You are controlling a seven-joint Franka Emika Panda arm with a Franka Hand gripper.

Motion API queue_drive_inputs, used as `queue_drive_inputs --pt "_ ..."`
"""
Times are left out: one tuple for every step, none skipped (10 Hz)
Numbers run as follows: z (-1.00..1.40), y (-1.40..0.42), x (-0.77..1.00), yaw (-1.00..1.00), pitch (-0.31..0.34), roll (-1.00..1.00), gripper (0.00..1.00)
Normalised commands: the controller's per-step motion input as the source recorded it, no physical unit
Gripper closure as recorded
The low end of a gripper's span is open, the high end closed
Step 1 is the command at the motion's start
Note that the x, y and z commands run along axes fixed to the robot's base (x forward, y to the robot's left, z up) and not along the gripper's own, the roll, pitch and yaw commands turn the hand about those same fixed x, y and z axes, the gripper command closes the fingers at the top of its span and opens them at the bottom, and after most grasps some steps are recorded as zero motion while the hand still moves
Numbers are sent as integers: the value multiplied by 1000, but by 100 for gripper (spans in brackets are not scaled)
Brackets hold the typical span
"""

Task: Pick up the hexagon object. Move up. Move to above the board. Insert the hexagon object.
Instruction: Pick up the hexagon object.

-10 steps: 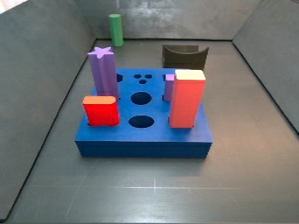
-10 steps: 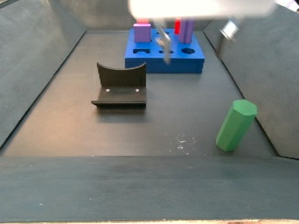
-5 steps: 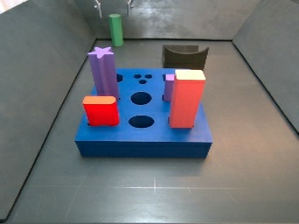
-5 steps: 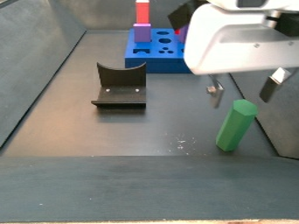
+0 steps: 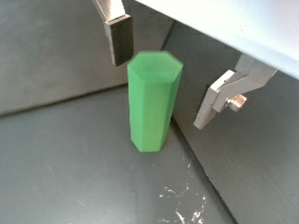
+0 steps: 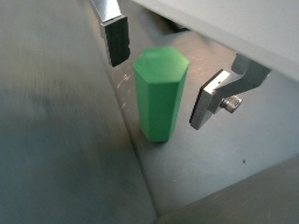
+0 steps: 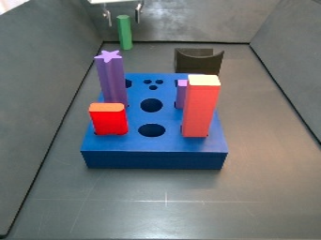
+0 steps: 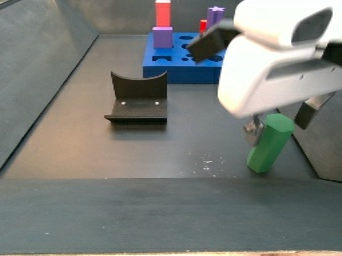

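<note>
Gripper [image 5: 176, 74] hanging right over the hexagon object [image 5: 152, 101], spread wide, one silver finger [image 5: 117, 35] on each side of the post and clear gaps on both sides, so nothing gripped, nothing touched. Same story in both wrist views: green post [image 6: 160, 94] standing upright on the dark floor between the plates, flat six-sided top facing up at the camera. Wrist views only good for that close-up though, with no sight of the board. Some pale scuff marks [image 5: 181, 199] on the floor just beyond the post's foot.

Side views fill in the rest. From one of them, gripper [image 8: 278, 118] mostly buried under the big white wrist housing [image 8: 274, 55], fingertips poking out either side of the post's top [image 8: 273, 143], post close to the grey side wall. Board [image 8: 189, 65] well away from the gripper, far end of the floor, with the fixture [image 8: 136, 98] sitting between. From the opposite side, gripper [image 7: 120, 9] barely visible at the frame edge above the green post [image 7: 124, 30] in the far corner, and the board [image 7: 158, 131] up front: thick blue square slab, round holes in the top face, plus a purple star-topped post [image 7: 111, 75], a short red block [image 7: 108, 118], a tall red block [image 7: 201, 106] and a small purple piece [image 7: 183, 90] standing in it. Everything plain and matte, hexagon object about as thick as the star-topped post.
</note>
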Motion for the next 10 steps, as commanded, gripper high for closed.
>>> queue_drive_inputs --pt "-80 -6 0 851 0 0 0" --pt "-91 23 -46 683 0 0 0" --pt "-109 0 0 646 0 0 0" --pt "-257 0 0 409 0 -33 0" --pt "-326 0 -6 106 -19 -89 0" --pt "-334 0 -74 0 -70 -199 0" --pt "-171 0 -83 0 -73 -184 0" --pt "0 3 0 0 -14 -50 0" --pt "0 0 0 0 0 0 0" --pt "0 0 0 0 0 0 100"
